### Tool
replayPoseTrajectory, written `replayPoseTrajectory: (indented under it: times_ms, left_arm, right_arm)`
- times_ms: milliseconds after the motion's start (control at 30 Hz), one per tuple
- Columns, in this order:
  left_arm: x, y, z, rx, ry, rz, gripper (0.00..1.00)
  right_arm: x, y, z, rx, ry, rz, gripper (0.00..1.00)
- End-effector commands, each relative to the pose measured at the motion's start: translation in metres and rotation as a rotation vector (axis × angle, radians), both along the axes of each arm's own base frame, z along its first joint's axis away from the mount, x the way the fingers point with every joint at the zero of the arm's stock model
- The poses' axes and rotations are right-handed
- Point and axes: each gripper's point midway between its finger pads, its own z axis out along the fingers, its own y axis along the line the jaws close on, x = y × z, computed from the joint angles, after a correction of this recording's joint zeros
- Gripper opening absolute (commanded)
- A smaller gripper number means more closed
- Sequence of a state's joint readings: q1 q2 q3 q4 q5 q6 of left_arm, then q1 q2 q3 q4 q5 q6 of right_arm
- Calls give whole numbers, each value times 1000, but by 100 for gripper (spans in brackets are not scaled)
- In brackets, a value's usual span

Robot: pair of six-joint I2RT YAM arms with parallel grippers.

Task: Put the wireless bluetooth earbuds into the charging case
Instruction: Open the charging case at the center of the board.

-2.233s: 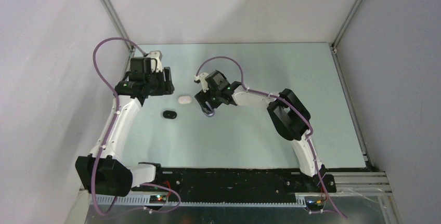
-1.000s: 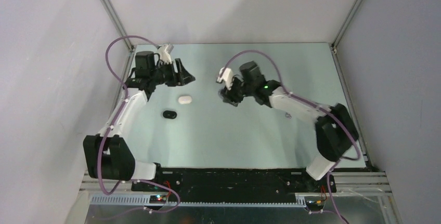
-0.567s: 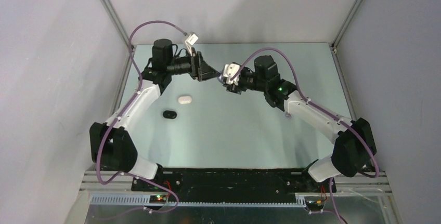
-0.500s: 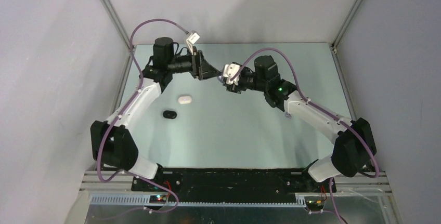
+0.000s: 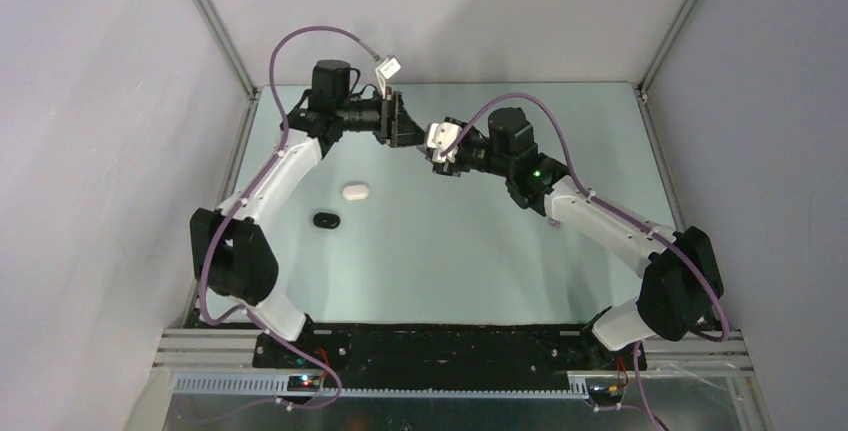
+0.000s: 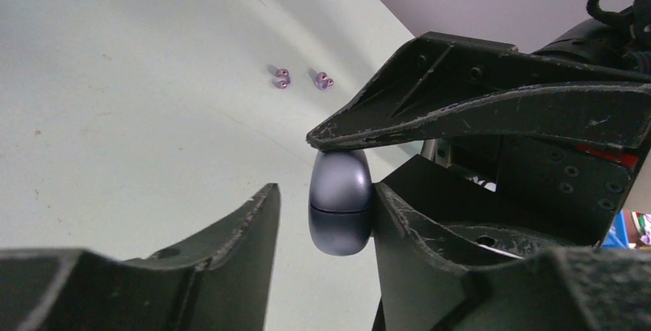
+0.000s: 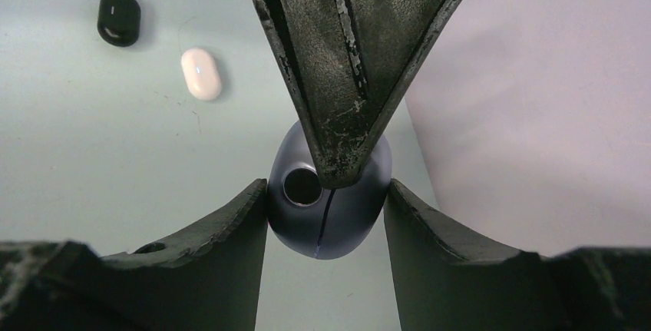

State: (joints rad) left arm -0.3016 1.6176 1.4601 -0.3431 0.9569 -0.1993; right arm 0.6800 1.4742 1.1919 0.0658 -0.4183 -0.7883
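**Booth:** Where's the thing you're after?

**Me:** The wireless bluetooth earbuds (image 6: 282,77) I can make out are two tiny lavender ones. They're lying close together on the surface (image 6: 115,62), well apart from everything I'm holding. None of them is in a case.

**Booth:** And the case itself?

**Me:** The charging case (image 7: 338,223) is up in the air, off the surface, where my two arms meet. It's a greyish-lavender pebble and it's closed, with the seam line showing. There's a dark round spot on the face turned to my right wrist camera.

**Booth:** Who's got it?

**Me:** My right end effector (image 7: 326,187) has it, pinched with a finger pressed to each side. My left end effector (image 6: 326,193) comes in crosswise and stands spread around the same case. One of its fingers (image 6: 414,223) is touching the shell. The other (image 6: 246,231) stands apart from it, with surface showing through the gap.

**Booth:** So the two are tangled together?

**Me:** They're close. From the left wrist, a right finger lies across the top of the case. From the right wrist, a left finger points down onto it.

**Booth:** Anything else below?

**Me:** There's a white case (image 5: 354,191) and a black case (image 5: 325,219), both shut. They sit near each other on the surface, under my left arm's side and well apart from the meeting point.
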Motion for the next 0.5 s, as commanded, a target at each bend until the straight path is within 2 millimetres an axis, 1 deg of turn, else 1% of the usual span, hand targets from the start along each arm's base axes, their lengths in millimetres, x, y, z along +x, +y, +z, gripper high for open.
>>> replayPoseTrajectory:
  times_ms: [0,33,100,233,300,367,467]
  left_arm:
    - [-2,-4,6,10,-18,-58,50]
    - [-2,-5,7,10,-15,-61,47]
    - [-2,-6,6,13,3,-77,47]
    - [-1,-6,5,27,15,-99,56]
    - [0,-7,5,27,14,-102,58]
    - [1,-7,5,26,15,-104,58]
    - [1,-7,5,26,18,-109,54]
  right_arm:
    - [6,3,33,59,-113,-12,38]
    - [8,4,32,59,-114,-16,38]
    - [11,4,32,60,-108,-26,38]
    - [17,5,32,57,-110,-41,39]
    - [18,5,33,60,-114,-44,39]
    - [19,6,35,63,-118,-47,39]
    - [20,5,37,66,-123,-51,39]
